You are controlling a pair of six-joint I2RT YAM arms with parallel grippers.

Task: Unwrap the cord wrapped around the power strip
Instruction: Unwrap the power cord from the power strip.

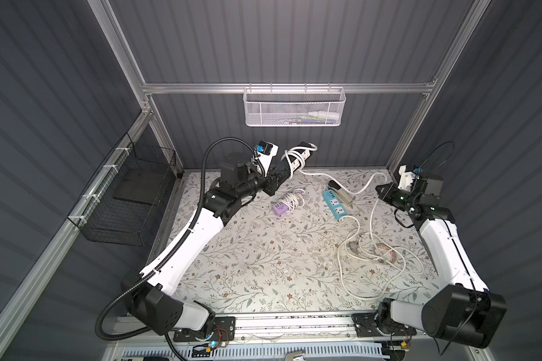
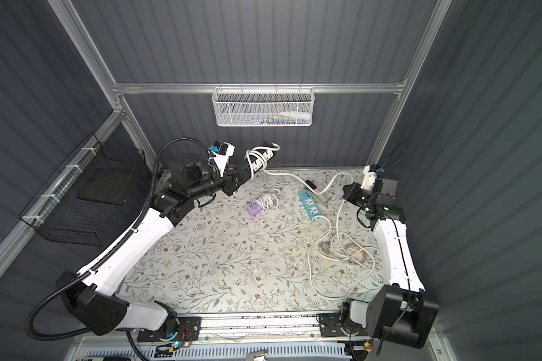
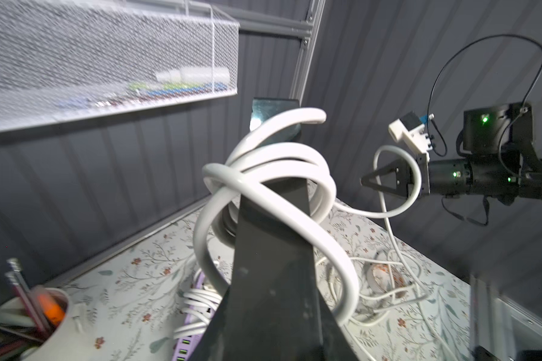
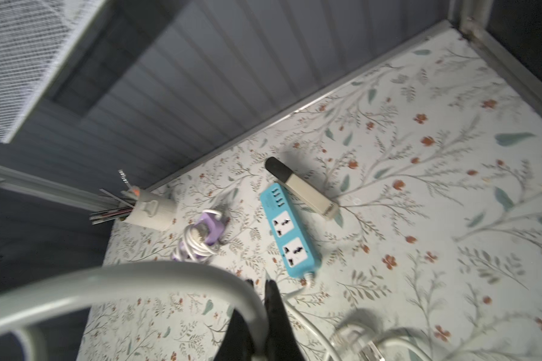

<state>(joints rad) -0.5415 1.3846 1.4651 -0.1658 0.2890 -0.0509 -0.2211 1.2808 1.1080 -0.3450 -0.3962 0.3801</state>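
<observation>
My left gripper [image 1: 283, 175] holds a black-and-white power strip [image 1: 298, 155] up in the air near the back wall, its far end pointing up. A white cord [image 3: 273, 162] is looped loosely around the strip in a few turns. The strip's dark back [image 3: 273, 250] is in the middle of the left wrist view and hides my left jaws. From the loops the cord [image 1: 335, 176] runs to the right, to my right gripper [image 1: 380, 189], which is shut on it. In the right wrist view the cord [image 4: 138, 278] passes between the right gripper's [image 4: 260, 283] black fingers.
On the flowered table [image 1: 248, 265] lie a purple power strip with a wrapped cord [image 1: 280, 208], a blue power strip [image 1: 335, 204], a beige-and-black stapler-like item [image 1: 341, 192] and a loose cord pile [image 1: 373, 256]. A pen cup [image 4: 151, 212], a white mesh basket [image 1: 293, 107] and a black wire basket [image 1: 129, 200] line the walls.
</observation>
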